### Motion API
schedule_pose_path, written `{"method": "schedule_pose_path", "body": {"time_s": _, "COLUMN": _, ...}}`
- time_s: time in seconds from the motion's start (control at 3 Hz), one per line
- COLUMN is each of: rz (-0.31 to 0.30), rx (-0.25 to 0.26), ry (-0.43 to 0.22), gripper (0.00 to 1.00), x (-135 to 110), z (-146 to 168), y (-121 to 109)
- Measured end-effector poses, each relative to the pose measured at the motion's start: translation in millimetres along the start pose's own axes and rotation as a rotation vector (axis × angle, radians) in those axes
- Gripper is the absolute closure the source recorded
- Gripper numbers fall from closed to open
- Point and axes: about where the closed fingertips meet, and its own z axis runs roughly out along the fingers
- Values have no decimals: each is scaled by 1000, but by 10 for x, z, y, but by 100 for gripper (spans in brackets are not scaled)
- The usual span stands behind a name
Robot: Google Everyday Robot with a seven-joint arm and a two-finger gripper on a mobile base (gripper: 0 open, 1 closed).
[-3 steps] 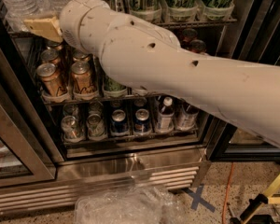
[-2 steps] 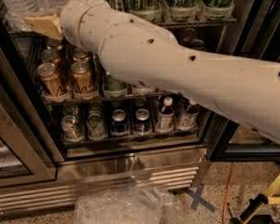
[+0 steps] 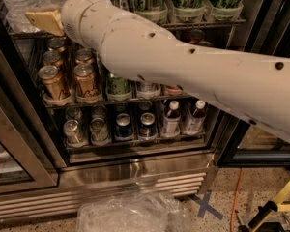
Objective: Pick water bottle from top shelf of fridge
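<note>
Needs the gripper [image 3: 42,21], opening impossible to tell, raised slightly and pushed left toward the upright water bottle [image 3: 17,1] on the top shelf [image 3: 208,23], upper left of frame.

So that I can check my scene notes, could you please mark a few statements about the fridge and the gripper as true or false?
1. The gripper is up at the left end of the top shelf, close to the water bottle. True.
2. The small white-capped bottles stand on the top shelf. False: the white-capped bottles stand on the lowest rack, towards its right end.
3. In the fridge, gold cans stand on the rack just below the top shelf, at its left. True.
4. A red cross is marked on the floor. False: the floor cross is blue.
</note>
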Motion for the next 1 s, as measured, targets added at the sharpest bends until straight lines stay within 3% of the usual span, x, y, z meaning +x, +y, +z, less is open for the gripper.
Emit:
{"method": "schedule_pose_path", "body": {"time_s": 0.33, "rz": -2, "rx": 7, "ry": -2, "gripper": 39, "x": 6, "z": 37, "y": -7}}
{"method": "schedule_pose_path", "body": {"time_s": 1.0, "rz": 6, "rx": 20, "ry": 8, "gripper": 85, "x": 69, "z": 79, "y": -5}}
